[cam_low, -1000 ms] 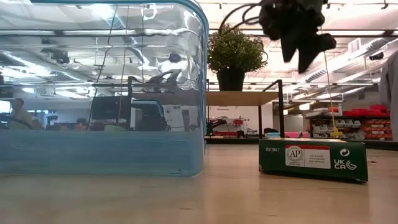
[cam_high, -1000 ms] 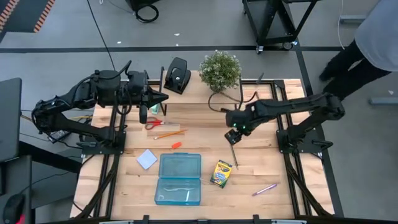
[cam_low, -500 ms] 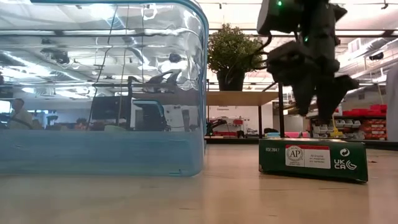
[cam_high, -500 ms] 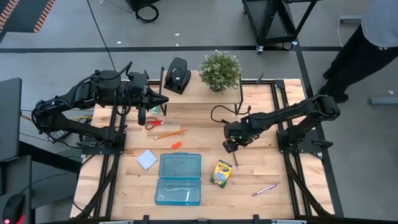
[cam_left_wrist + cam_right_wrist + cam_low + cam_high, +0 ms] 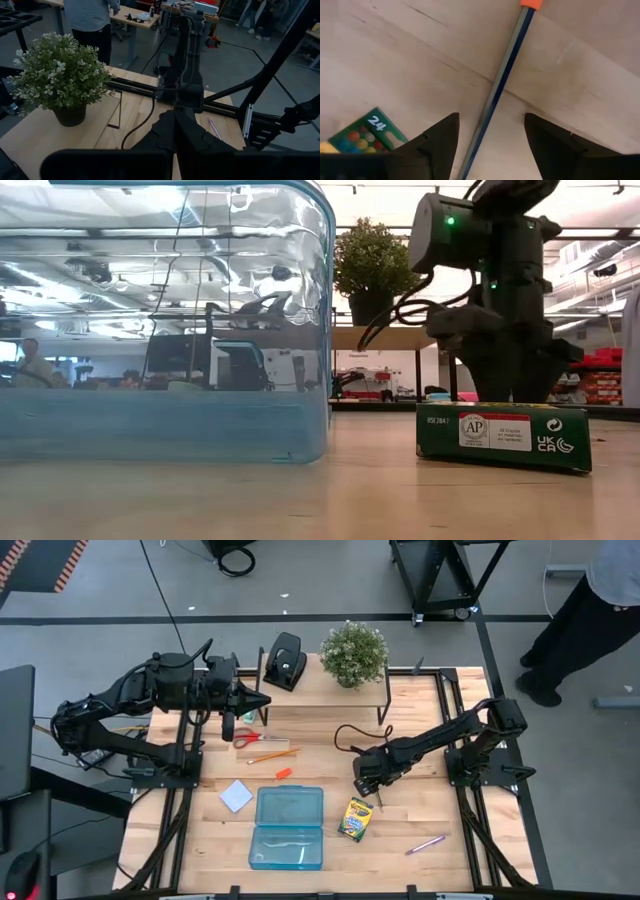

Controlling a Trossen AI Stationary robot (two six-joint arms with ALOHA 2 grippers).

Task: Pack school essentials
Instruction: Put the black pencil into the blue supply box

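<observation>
My right gripper (image 5: 368, 781) (image 5: 491, 122) is open and low over the table. Its fingers stand on either side of the grey pencil (image 5: 500, 80) (image 5: 378, 796) without touching it; the pencil lies flat and has an orange end (image 5: 530, 3). The yellow-green crayon box (image 5: 356, 819) (image 5: 503, 437) (image 5: 367, 133) lies just near of it. The red-handled scissors (image 5: 248, 738), orange pencil (image 5: 272, 754), small orange piece (image 5: 284, 772), pale blue note pad (image 5: 236, 795) and pink-purple pen (image 5: 426, 844) lie on the table. My left gripper (image 5: 258, 698) (image 5: 174, 131) waits shut at the far left.
A clear blue case (image 5: 288, 828) (image 5: 165, 320) lies open near the table's near edge, left of the crayon box. A black hole punch (image 5: 286, 660) and a potted plant (image 5: 354, 652) (image 5: 60, 80) stand at the far edge. A person (image 5: 590, 600) stands beyond the far right corner.
My right gripper has come down from above and moved toward the near edge and slightly left, ending low over the grey pencil beside the crayon box. The things on the table have kept their places.
</observation>
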